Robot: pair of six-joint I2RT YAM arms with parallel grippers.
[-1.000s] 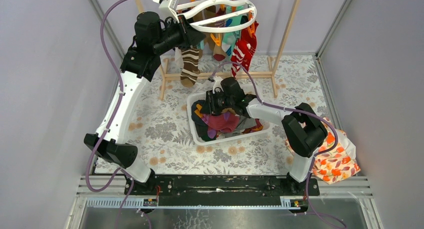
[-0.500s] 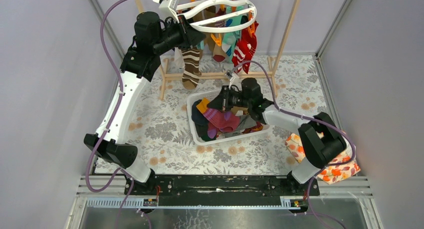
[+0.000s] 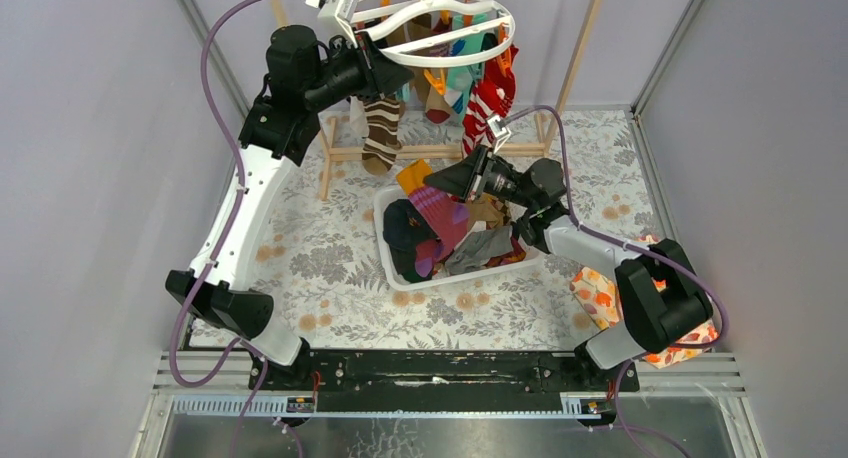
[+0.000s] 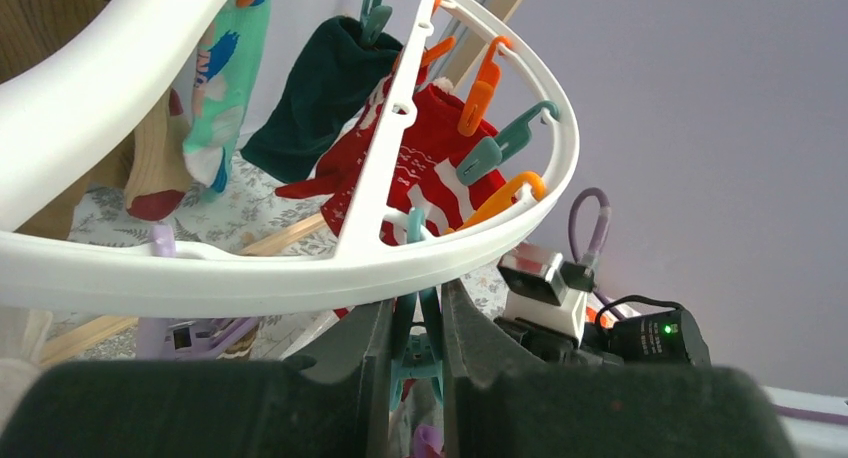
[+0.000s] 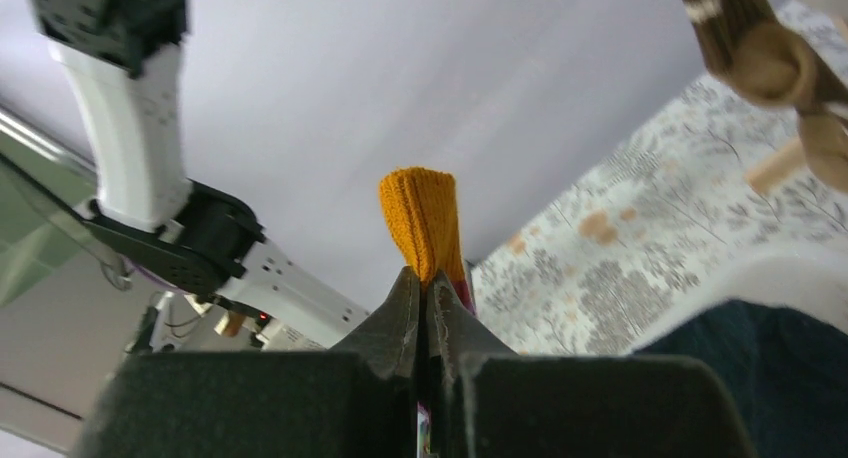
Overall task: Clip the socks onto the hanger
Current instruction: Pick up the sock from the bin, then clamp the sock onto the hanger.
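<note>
The magenta sock point(image 3: 443, 214) is hanging at the centre of the top view. Its orange cuff point(image 5: 420, 213) is being pinched by the right gripper point(image 3: 433, 181), whose jaws are pressing tight on the knit. The lower end of the sock is trailing into the white basket point(image 3: 385, 254) directly beneath. In the right wrist view the cuff is sticking up past the 2 fingertips.

The hanger point(image 4: 300, 275) is hanging at the top centre of the top view, well above and behind the basket. The left gripper point(image 4: 417, 313) is reaching up just under the ring's near edge. Its jaws are standing narrow and squeezing a teal clip point(image 4: 418, 356) between them.

A brown-and-cream striped sock point(image 3: 380, 128) is dangling from the ring's left side. A red-and-white striped sock point(image 4: 430, 168), a dark green sock point(image 4: 320, 88) and a mint sock point(image 4: 228, 78) are hanging from other clips. More orange and teal clips are dangling free along the rim.

Inside the basket a navy sock point(image 3: 403, 233) is lying at the left and a grey sock point(image 3: 482, 246) at the right, both beside the magenta one. The wooden rack point(image 3: 575, 63) is standing behind the basket on the floral tablecloth point(image 3: 320, 258). A floral-print bag point(image 3: 600, 288) is lying at the right, partly under the right arm.
</note>
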